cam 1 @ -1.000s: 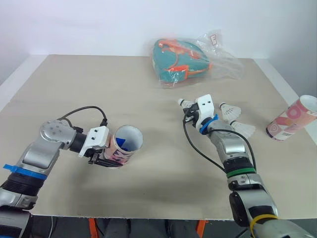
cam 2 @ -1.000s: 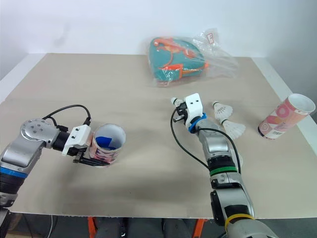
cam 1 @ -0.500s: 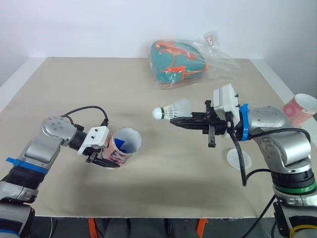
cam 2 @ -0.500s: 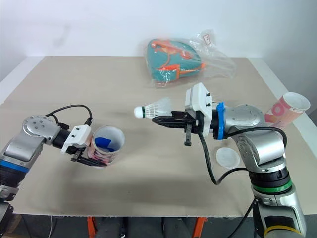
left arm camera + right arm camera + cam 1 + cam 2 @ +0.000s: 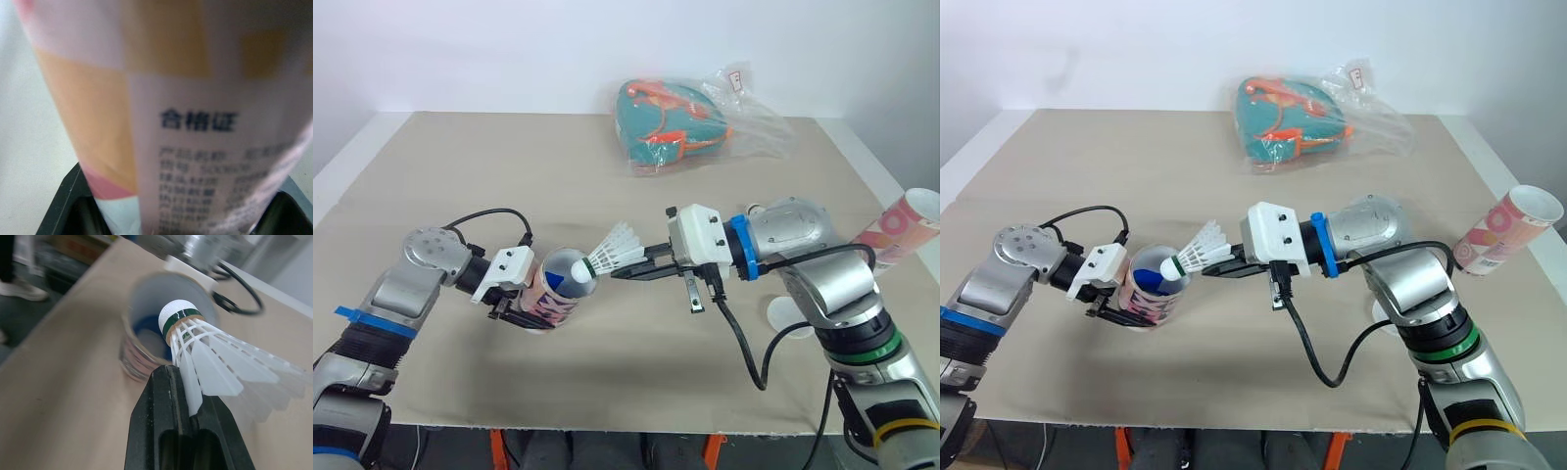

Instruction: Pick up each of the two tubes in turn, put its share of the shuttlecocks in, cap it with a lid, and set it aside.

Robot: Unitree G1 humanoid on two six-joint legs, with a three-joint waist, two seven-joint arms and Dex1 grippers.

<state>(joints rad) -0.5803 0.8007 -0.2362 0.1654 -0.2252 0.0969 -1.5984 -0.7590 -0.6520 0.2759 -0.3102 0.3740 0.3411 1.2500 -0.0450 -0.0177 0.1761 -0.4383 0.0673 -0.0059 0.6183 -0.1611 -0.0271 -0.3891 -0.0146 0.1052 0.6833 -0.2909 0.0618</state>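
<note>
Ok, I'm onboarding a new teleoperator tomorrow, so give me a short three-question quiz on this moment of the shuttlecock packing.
1. True or false: the right gripper is empty.
2. Which end of the shuttlecock faces the mouth of the tube held by the left gripper? A) cork B) feathers
3. Where is the second tube?

Key:
1. False: it is shut on the shuttlecock's feathers.
2. A.
3. Near the right edge of the table, apart from both grippers.
</note>
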